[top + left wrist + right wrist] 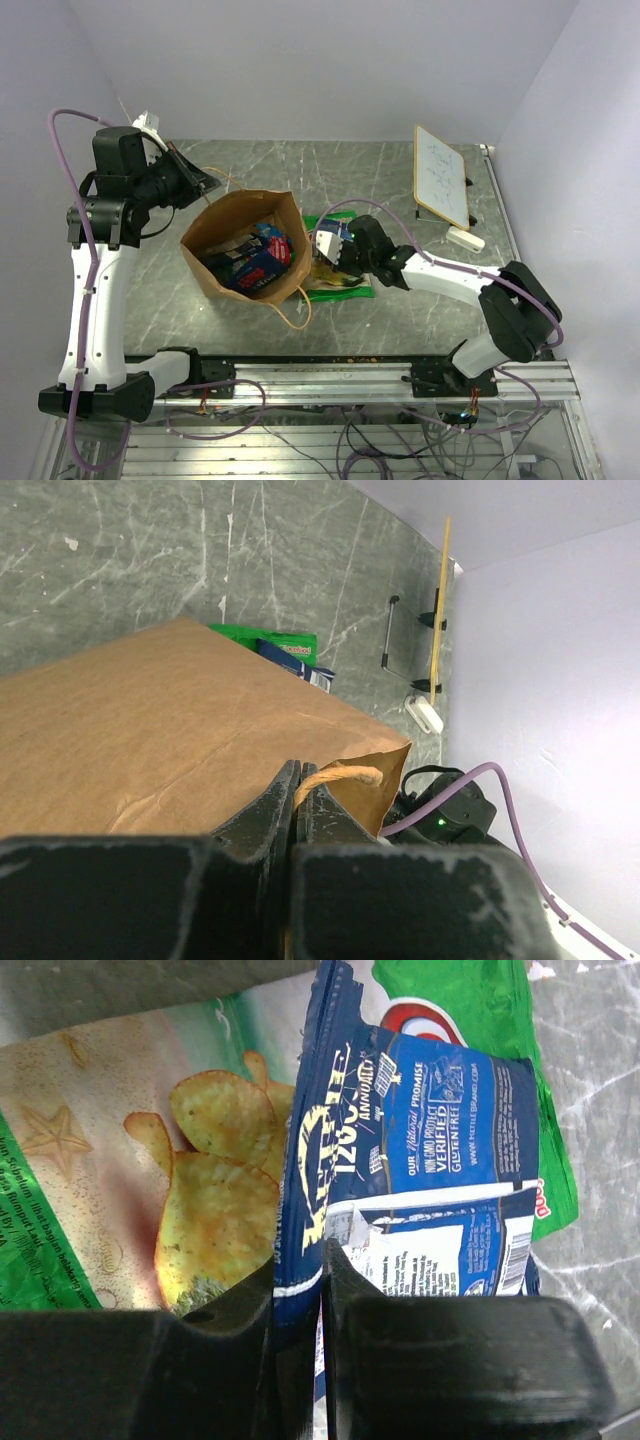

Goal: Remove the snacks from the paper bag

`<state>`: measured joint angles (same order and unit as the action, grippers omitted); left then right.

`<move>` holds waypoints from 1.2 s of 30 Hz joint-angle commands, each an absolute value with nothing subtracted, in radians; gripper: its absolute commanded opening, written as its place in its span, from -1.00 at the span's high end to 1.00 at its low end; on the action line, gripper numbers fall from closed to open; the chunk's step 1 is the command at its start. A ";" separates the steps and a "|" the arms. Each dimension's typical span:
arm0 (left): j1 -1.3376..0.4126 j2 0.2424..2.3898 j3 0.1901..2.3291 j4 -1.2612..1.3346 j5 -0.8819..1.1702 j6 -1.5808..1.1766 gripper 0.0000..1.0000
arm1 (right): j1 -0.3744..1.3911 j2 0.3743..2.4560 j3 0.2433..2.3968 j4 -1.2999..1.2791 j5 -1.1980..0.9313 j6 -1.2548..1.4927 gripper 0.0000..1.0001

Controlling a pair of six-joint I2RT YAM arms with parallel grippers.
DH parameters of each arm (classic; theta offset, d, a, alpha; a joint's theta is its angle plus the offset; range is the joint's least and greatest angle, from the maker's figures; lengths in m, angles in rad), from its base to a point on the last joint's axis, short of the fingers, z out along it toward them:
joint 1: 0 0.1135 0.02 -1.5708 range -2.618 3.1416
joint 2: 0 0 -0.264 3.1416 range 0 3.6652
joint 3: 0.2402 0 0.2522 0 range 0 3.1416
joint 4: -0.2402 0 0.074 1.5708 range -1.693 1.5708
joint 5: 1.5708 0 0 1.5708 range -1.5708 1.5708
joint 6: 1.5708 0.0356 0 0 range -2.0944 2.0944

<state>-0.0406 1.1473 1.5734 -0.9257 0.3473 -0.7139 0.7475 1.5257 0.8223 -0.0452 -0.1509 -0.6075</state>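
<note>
The tall brown kraft paper bag (pixel 235 208) stands open-mouthed on the grey marbled desk (pixel 400 190), left of centre. Several glossy foil snack packets (pixel 258 258), mostly blue with some red, still sit inside it. The left pincer (pixel 300 780) reaches the bag's far left rim and is closed tight on a thin looped paper handle (pixel 340 774), which pokes up between its black fingers.

Just right of the bag, the right pincer (pixel 300 1270) hangs low over the desk. Its jaws are nipped narrowly on the edge of a dark blue foil crisp packet (pixel 440 1110). That packet lies across a green foil crisp packet (pixel 200 1160), which rests flat on the desk beside the bag's right wall. A white framed board (pixel 441 173) stands tilted at the far right of the desk, well apart from the bag.
</note>
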 commanded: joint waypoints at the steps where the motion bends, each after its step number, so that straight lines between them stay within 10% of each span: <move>1: -0.035 1.132 1.596 -0.941 0.332 -0.707 0.86 | 0.756 1.506 0.796 0.007 -0.220 -0.662 0.76; 36: -0.035 1.050 1.529 -0.947 0.396 -0.705 0.86 | 0.807 1.404 0.730 0.025 -0.285 -0.493 0.12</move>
<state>-0.0406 1.0767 1.5417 -0.9741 0.3424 -0.7101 0.8047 1.4403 0.7452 0.0170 -0.2409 -0.5739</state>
